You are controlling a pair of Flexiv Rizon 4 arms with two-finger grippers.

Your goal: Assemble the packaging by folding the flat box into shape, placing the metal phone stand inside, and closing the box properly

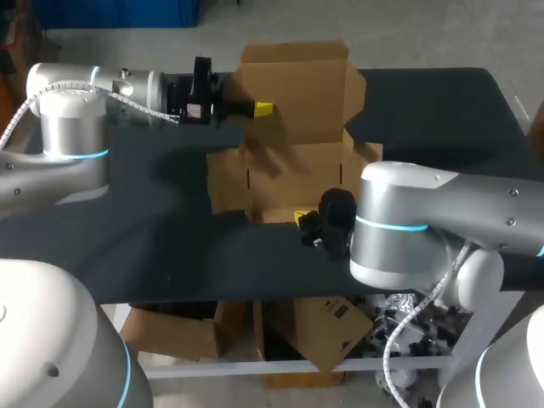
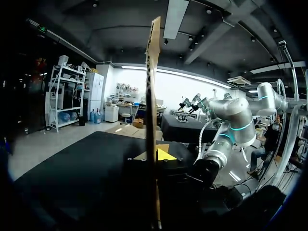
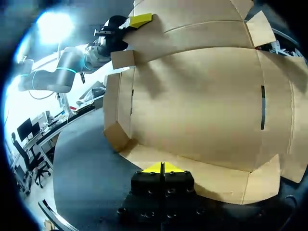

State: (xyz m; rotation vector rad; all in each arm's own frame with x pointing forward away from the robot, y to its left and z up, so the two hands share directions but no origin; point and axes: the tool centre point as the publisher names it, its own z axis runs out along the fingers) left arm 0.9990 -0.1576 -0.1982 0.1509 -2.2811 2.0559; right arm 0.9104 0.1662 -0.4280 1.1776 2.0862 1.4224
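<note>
The box (image 1: 293, 170) lies mostly flat in the middle of the black worktop (image 1: 153, 229), a brown cardboard blank with its side flaps spread out and its far panel tilted up off the surface. The left arm comes in from the left along the far side, and the left gripper (image 1: 263, 108) is at the left edge of that raised panel. In the left wrist view the cardboard (image 2: 151, 96) runs edge-on straight between the two yellow tips, which sit close against it on either side, so this gripper is closed on the panel. The right arm comes in from the right at the near side, and the right gripper (image 1: 302, 218) is at the near edge of the box. In the right wrist view its two yellow tips (image 3: 162, 168) are pressed together with no gap and nothing between them, resting at the rim of the near flap, with the broad cardboard base (image 3: 192, 106) spreading out ahead.
</note>
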